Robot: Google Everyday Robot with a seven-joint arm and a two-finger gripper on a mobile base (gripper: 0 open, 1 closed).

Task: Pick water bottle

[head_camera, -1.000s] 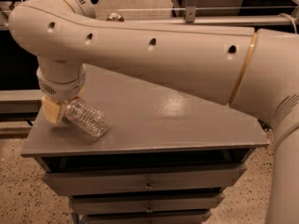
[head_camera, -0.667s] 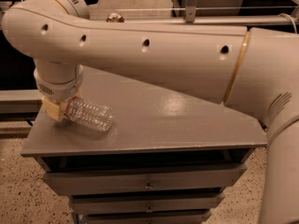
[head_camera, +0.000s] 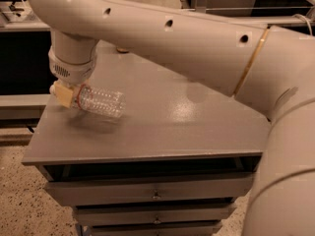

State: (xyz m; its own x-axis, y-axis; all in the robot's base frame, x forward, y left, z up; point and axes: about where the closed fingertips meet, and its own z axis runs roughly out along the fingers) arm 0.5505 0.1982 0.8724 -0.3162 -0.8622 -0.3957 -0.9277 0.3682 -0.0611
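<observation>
The water bottle (head_camera: 101,102) is clear ribbed plastic with a red band near its cap end. It hangs almost level, tilted slightly down to the right, a little above the left part of the grey cabinet top (head_camera: 162,127), with its shadow on the surface below. My gripper (head_camera: 68,95) hangs from the big cream arm (head_camera: 162,38) at the left and is shut on the bottle's cap end. The cap is hidden by the pale fingers.
The cabinet has drawers (head_camera: 152,191) along its front. The arm spans the whole upper view and hides the back of the top; a small brownish thing (head_camera: 123,49) peeks out under it. Speckled floor (head_camera: 19,200) lies at the left.
The gripper has risen and shifted right with the bottle in it. The bottle now hangs higher over the cabinet top and more level than before.
</observation>
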